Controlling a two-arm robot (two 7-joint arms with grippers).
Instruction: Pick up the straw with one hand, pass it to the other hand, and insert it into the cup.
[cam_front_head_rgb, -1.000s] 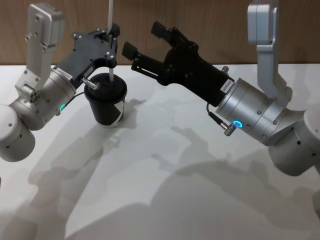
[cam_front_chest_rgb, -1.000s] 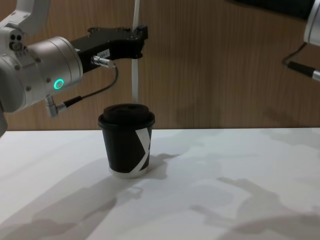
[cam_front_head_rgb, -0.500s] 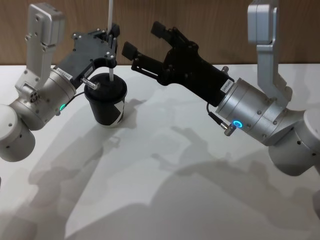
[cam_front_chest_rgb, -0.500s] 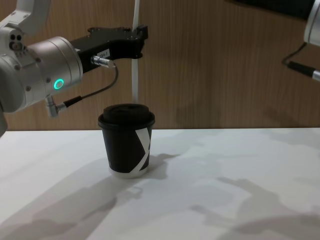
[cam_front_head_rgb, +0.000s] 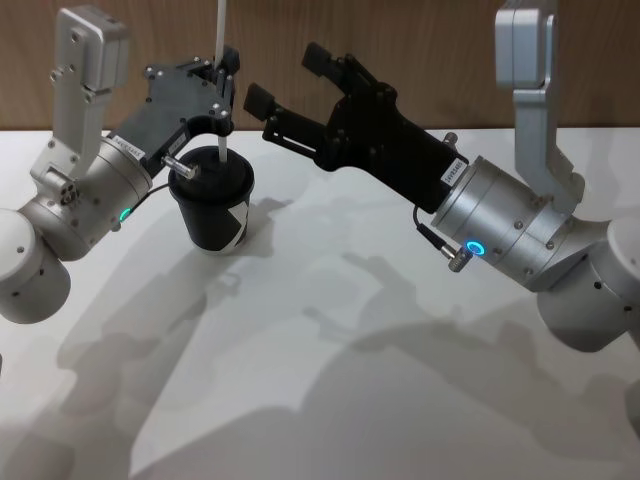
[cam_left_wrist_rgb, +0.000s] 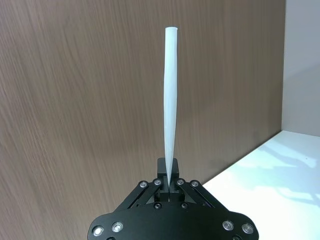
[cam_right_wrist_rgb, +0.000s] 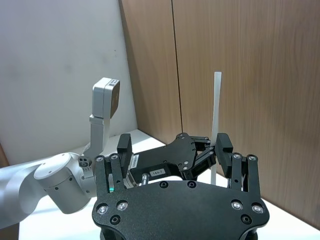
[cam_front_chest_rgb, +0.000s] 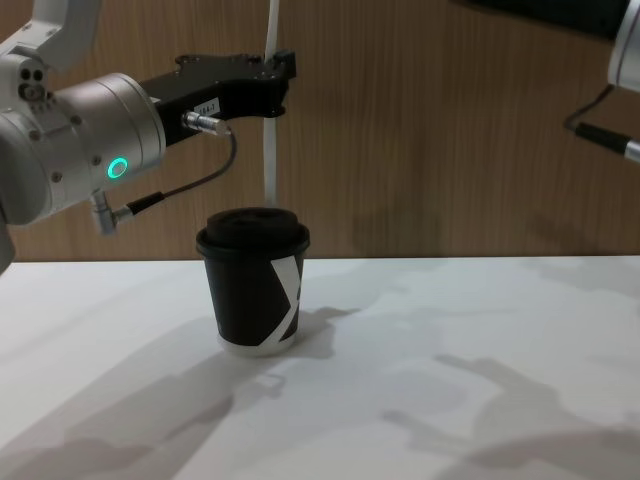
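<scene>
While the left gripper (cam_front_head_rgb: 222, 100) reaches out over the white table (cam_front_head_rgb: 350, 350), its fingers are closed on the straw (cam_front_head_rgb: 220, 25). The straw is upright, and most of it stands above the fingers. Directly beneath this gripper is the cup (cam_front_head_rgb: 212, 205), upright with its lid on. The straw's lower tip sits just over the lid; whether they touch cannot be told. Near that gripper's right is the right gripper (cam_front_head_rgb: 290, 78), fingers spread wide, empty, pointing toward the straw.
</scene>
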